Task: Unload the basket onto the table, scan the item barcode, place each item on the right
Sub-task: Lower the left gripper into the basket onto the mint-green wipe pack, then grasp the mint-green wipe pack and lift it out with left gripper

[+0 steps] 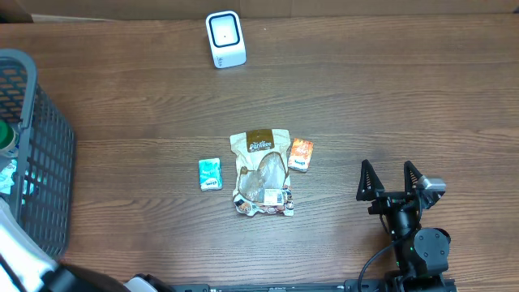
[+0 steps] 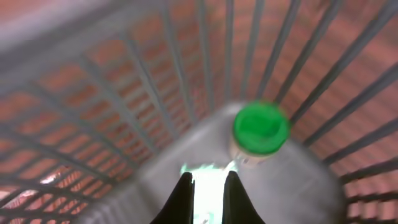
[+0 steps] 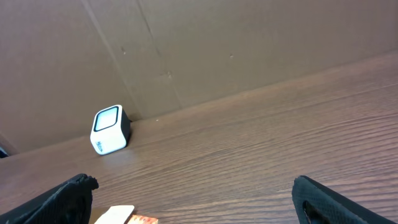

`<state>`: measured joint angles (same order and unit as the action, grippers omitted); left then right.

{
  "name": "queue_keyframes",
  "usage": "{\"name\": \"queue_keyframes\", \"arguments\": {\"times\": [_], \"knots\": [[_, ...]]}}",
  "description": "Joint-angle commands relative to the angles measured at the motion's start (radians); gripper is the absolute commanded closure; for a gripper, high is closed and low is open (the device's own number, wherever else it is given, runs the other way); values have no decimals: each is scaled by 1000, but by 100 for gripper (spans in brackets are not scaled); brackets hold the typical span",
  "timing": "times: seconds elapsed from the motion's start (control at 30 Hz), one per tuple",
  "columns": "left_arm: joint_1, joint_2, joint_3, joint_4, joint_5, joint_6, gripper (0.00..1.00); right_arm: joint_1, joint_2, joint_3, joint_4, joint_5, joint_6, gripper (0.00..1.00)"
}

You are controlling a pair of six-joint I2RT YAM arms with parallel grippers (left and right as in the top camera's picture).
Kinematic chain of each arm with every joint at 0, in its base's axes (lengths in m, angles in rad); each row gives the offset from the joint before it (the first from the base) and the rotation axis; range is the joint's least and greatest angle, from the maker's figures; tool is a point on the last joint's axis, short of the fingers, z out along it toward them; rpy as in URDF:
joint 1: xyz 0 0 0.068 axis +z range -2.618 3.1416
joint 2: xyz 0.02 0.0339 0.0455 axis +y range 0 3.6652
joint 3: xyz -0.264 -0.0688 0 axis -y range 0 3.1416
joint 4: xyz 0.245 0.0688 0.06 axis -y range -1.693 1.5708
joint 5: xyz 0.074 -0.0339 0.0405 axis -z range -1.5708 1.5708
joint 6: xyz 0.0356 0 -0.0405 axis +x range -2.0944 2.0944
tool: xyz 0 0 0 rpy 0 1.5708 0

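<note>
**Left gripper** [image 2: 208,177]: jaws shut. The view is blurred, so whether anything is pinched cannot be told. It hangs inside the basket [image 2: 124,93], near a green-capped bottle [image 2: 261,127], with bars close around it.

**Right gripper** [image 1: 387,167]: jaws spread fully, empty, above the table [image 1: 389,97] on its right side and pointed toward the scanner [image 1: 225,38].

**Items.** Three lie at table centre: the bag [image 1: 261,174], a teal packet [image 1: 210,173] just left of it, and an orange packet [image 1: 301,154] at the bag's upper right, touching or just beside it. Which one is next cannot be told. The orange packet is nearest the right gripper.

**Procedure (judged).**
1. Descend on the orange packet from above and close across its narrow width. It lies flat, so the fingers must reach the table surface without nudging the bag.
2. Turn the barcode face squarely to the scanner window. Keep the fingers off the code.
3. Raise the left arm straight out of the basket before any sideways travel.

**Clearances.** Bare table lies between the items and the scanner. The scanner stands at the far edge, close to the cardboard wall [image 3: 249,43], so approach it from the front. The basket takes the left edge.
</note>
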<state>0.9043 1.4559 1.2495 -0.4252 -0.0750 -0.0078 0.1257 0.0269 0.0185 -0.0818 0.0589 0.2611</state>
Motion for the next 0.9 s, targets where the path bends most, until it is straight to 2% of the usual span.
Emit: {"name": "queue_keyframes", "arguments": {"times": [0.0, 0.1, 0.17, 0.23, 0.3, 0.33, 0.43, 0.47, 0.53, 0.87], "knots": [[4, -101, 5, 5, 24, -213, 96, -2, -9, -11, 4, 3, 1, 0], [4, -111, 4, 0, 23, -224, 96, -2, -9, -11, 4, 3, 1, 0], [4, -90, 4, -48, 19, -224, 75, -2, -9, -11, 4, 3, 1, 0], [5, -61, 3, -80, 20, -212, 44, -2, -9, -11, 4, 3, 1, 0], [5, -7, 3, -105, 21, -198, 21, -2, -9, -11, 4, 3, 1, 0], [4, 19, 3, -113, 21, -198, 16, -2, -9, -11, 4, 3, 1, 0], [5, 90, 3, -141, 24, -198, 16, -2, -9, -11, 4, 3, 1, 0], [5, 119, 3, -160, 23, -198, 27, -2, -9, -11, 4, 3, 1, 0], [2, 153, 3, -169, 23, -199, 38, -2, -9, -11, 4, 3, 1, 0], [-41, 323, 3, -134, 22, -202, 32, -2, -9, -11, 4, 3, 1, 0]]}}
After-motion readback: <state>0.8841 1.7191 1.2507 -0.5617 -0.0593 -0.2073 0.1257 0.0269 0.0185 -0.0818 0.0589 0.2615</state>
